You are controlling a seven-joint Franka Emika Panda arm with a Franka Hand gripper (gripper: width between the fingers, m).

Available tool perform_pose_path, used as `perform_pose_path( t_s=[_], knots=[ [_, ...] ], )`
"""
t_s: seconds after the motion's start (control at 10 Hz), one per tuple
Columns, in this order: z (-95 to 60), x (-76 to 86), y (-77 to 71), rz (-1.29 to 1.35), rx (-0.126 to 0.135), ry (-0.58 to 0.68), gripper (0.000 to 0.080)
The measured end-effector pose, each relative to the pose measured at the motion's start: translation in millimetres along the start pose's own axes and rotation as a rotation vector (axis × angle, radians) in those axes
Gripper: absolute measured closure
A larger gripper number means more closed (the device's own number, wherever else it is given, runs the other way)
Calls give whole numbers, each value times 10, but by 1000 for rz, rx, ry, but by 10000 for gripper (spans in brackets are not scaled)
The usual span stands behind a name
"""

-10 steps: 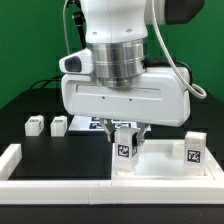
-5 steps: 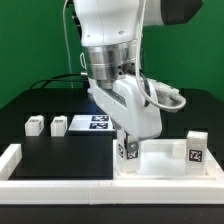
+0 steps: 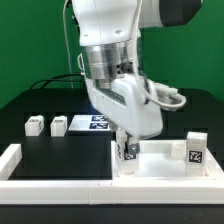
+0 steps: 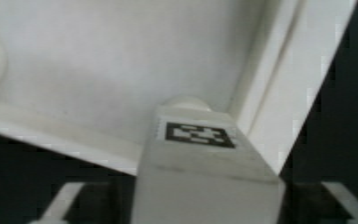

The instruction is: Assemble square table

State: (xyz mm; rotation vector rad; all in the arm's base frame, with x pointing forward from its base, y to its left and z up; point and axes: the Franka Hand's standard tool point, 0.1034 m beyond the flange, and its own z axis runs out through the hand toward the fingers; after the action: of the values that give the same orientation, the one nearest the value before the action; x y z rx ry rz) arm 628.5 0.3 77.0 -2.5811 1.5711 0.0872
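Observation:
My gripper [image 3: 127,146] is opening around a white table leg [image 3: 127,153] with a black-and-white tag. The leg stands upright at the near left corner of the white square tabletop [image 3: 155,162]. In the wrist view the leg [image 4: 202,150] fills the space between my gripper's [image 4: 202,208] fingers [image 4: 66,205], with the tabletop [image 4: 105,90] behind it. A second leg [image 3: 194,150] stands on the tabletop's right side. Two more legs [image 3: 34,125] [image 3: 58,125] lie on the black table at the exterior view's left.
The marker board [image 3: 95,123] lies behind the arm. A long white border rail [image 3: 30,172] runs along the front and left of the table. A raised white wall [image 4: 309,70] stands close beside the leg between my fingers.
One second ago the hand faced the camera broadside. It has turned about its vertical axis with the leg in it. The leg stays at the same corner.

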Motion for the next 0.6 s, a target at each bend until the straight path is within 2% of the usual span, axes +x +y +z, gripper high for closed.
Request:
perform_pose_path(
  t_s=[0.1,0.2,0.6],
  knots=[
    [-2,-1,-25,-162,6,14,233],
    [1,-18,-33,-249,0,18,167],
    [0,4,-20,-531,-4,20,150]
  ],
)
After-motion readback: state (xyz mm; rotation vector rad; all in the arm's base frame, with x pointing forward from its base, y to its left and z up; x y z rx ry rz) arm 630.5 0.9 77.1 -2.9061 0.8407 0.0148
